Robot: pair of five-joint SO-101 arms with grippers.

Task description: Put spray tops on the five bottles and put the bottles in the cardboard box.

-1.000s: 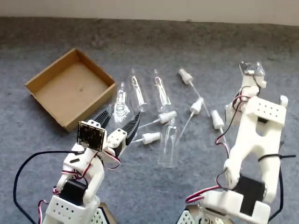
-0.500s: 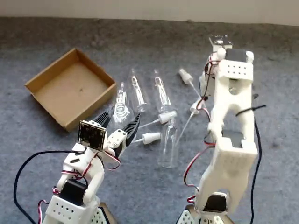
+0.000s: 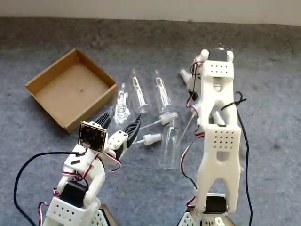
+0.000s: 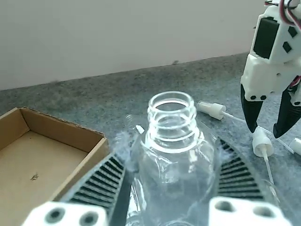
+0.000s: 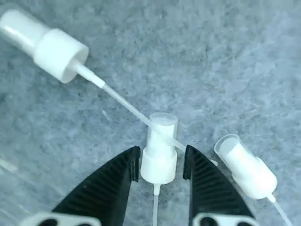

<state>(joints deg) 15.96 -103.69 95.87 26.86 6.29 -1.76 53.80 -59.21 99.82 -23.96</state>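
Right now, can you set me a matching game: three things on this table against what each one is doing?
Things:
1. cardboard box
2. left hand
3. right hand

States:
A. fingers open on either side of a white spray top
B. lies open-topped beside the loose bottles
C. clamped on a clear bottle with no top on it

Pairs: 1-B, 2-C, 3-A

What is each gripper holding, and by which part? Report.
Left gripper holds a clear bottle by its body, below the neck. Right gripper straddles a spray top at its collar, fingers open.
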